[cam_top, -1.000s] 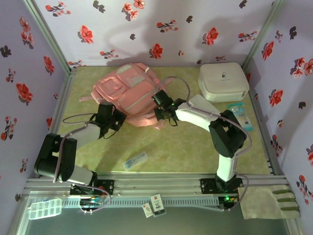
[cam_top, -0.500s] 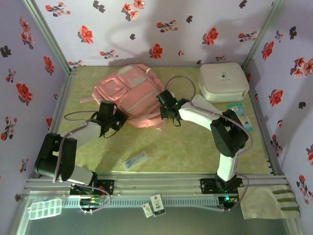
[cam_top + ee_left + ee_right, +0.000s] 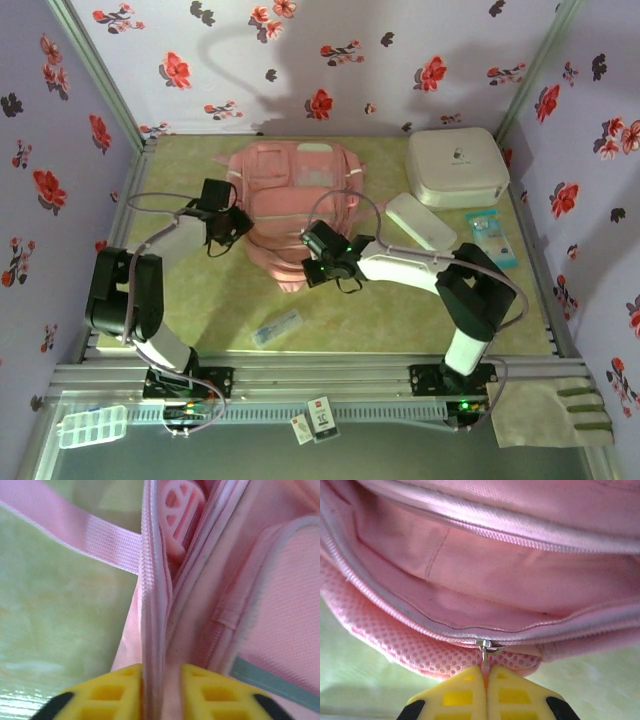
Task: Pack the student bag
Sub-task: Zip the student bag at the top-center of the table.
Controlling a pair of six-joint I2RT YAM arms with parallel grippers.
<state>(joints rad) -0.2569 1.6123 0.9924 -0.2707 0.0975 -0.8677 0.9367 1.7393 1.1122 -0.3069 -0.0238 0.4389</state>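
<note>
Top external view: the student bag (image 3: 295,185) lies upper centre on the bench (image 3: 200,300). The left hand (image 3: 228,222) is at its left side, fingers either side of a zip edge; whether they pinch it I cannot tell. The right hand (image 3: 312,265), at the bag's lower edge, is clamped on a zip pull (image 3: 486,649) below an open compartment showing pink lining.

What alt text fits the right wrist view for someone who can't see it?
Yellow fingers at the bottom centre are pinched shut on the small zip pull of a pink backpack. Above them a compartment gapes open, showing pink lining, with pink mesh under the zip and green table below.
</note>
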